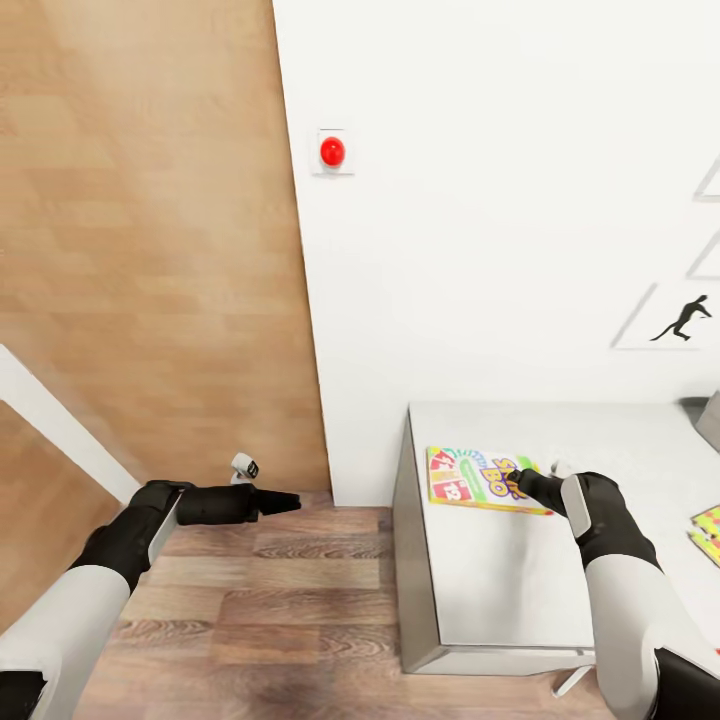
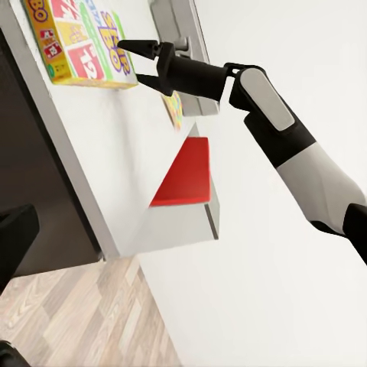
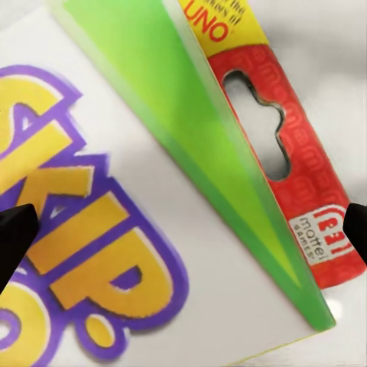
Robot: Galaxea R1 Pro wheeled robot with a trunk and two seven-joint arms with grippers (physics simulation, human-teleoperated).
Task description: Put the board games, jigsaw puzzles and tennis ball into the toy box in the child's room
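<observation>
Head view. The Skip-Bo board game (image 1: 485,480) is lying flat on a grey-white surface (image 1: 500,590) that stands against the white wall; by its look this is the bed, though that is a judgement. The right hand (image 1: 517,483) is reaching over the box's right end, fingertips at its edge, probably lining up to take it by that end. One corner of a jigsaw puzzle (image 1: 707,530) is showing at the right border. The left hand (image 1: 285,502) is hanging over the wood-plank floor (image 1: 270,590), pointing toward the bed and carrying nothing; whether its fingers are spread or pressed together cannot be told here. A red button (image 1: 332,152) is sitting on the wall, and a baseball-player picture (image 1: 683,320) is hanging further right.

Left wrist view. The right hand (image 2: 131,64) is showing from the side, its two fingers spread, one above the other, with the near edge of the board game (image 2: 76,42) just beside them. Nothing is gripped yet. A red-faced block (image 2: 186,174) is lying further along the same surface.

Right wrist view. The board game's printed lid (image 3: 99,229), green stripe and red hang tab are close under the camera. The two dark fingertips (image 3: 15,229) are standing wide apart at the picture's sides, straddling the box, not pinching it.
</observation>
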